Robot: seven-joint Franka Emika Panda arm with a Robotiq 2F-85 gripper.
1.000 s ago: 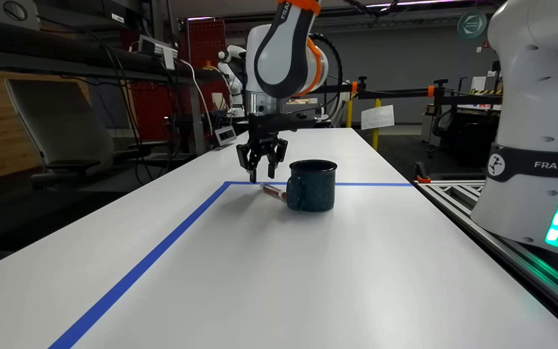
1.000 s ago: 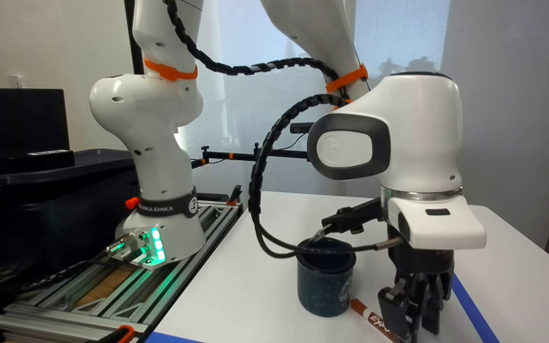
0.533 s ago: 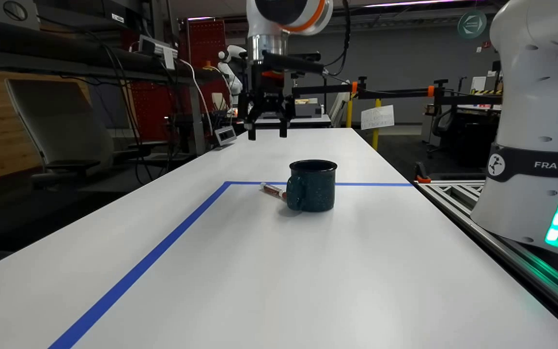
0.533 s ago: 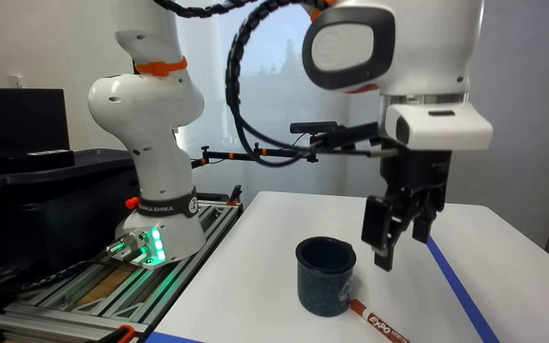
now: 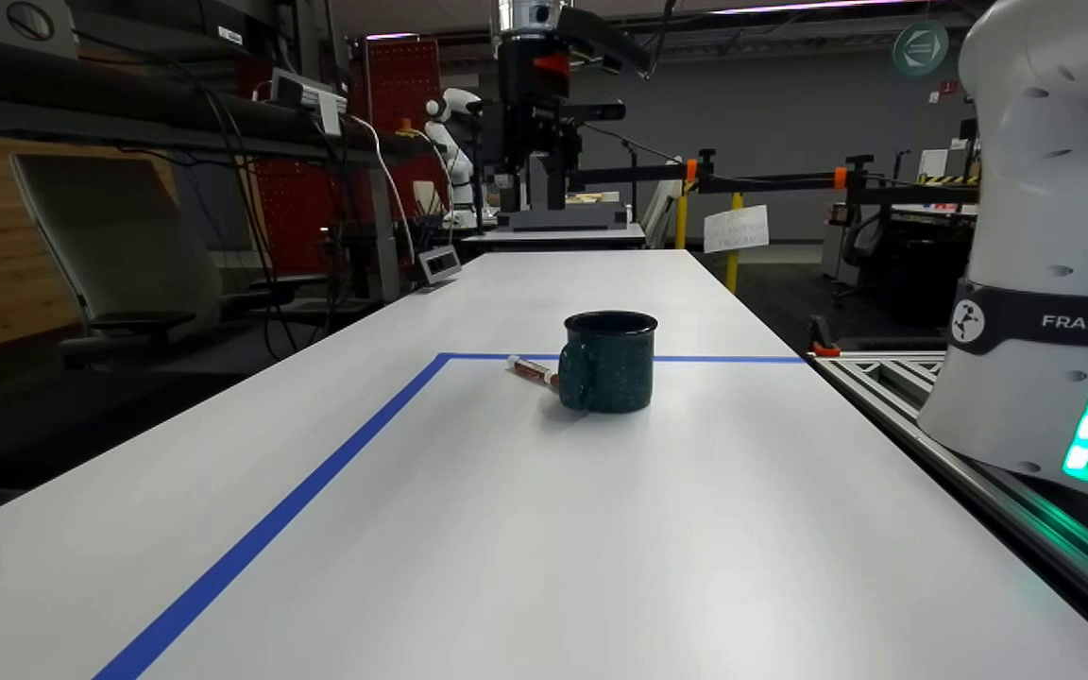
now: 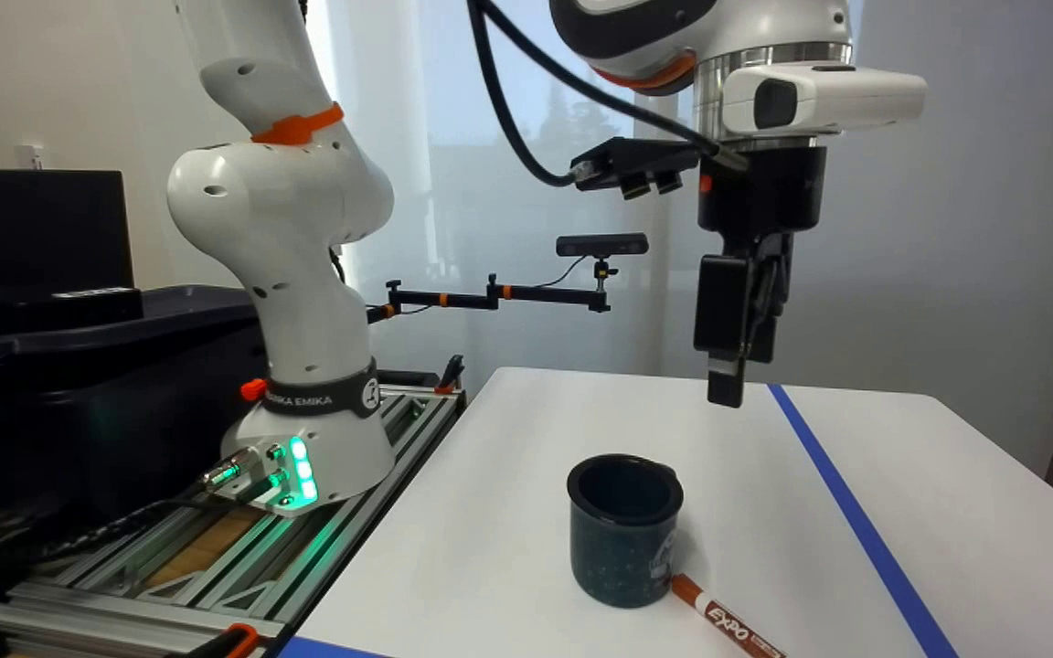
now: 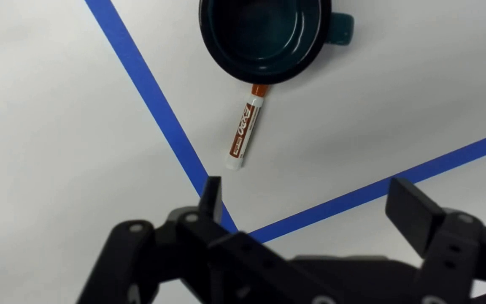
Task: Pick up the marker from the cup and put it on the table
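Gripper (image 7: 305,190) sits higher than a second ago, jaws spread, nothing held, with marker (image 7: 246,126) below it on table (image 6: 490,548), long axis running from beside cup (image 6: 613,559) toward gripper

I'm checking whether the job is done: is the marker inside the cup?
No, the wrist view shows the marker lying on the table beside the cup.

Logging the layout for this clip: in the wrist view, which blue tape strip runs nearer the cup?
The strip at picture left, slanting down from the top edge past the cup; the other strip leaves by the right edge, farther off.
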